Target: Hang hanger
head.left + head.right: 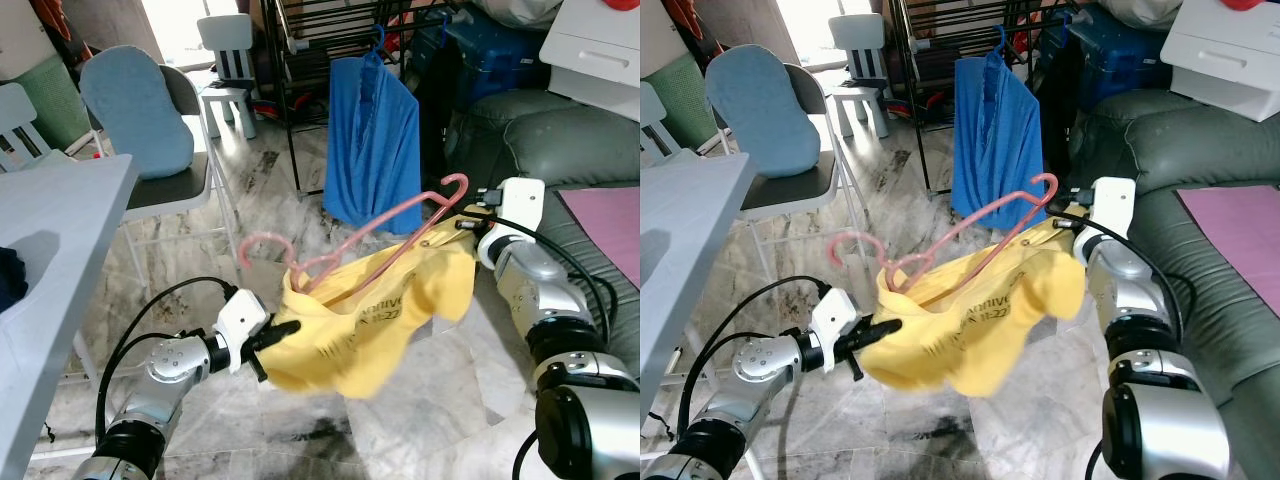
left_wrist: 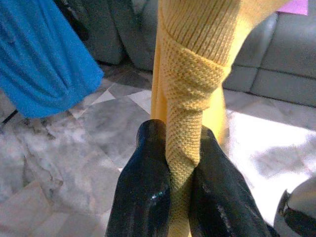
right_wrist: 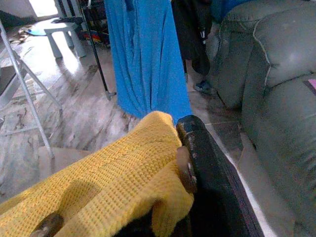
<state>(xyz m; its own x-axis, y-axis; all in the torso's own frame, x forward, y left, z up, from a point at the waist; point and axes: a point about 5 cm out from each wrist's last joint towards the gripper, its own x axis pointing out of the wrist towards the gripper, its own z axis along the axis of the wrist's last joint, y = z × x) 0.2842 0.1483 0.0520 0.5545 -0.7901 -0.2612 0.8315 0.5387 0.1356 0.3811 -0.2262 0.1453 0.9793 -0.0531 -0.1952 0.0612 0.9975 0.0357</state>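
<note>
Left gripper (image 2: pixel 180 173) pinches a twisted fold of the knitted yellow shirt (image 1: pixel 370 320); right gripper (image 3: pixel 185 175) clamps its other edge. A pink plastic hanger (image 1: pixel 385 235) lies across the stretched cloth, dark lettering unreadable.

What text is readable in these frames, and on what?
None for certain. There is partly creased, dark print on the yellow shirt held between both grippers, but its wording is unreadable.
A second printed line below looks like "X-22" but is too blurred to confirm.
</note>
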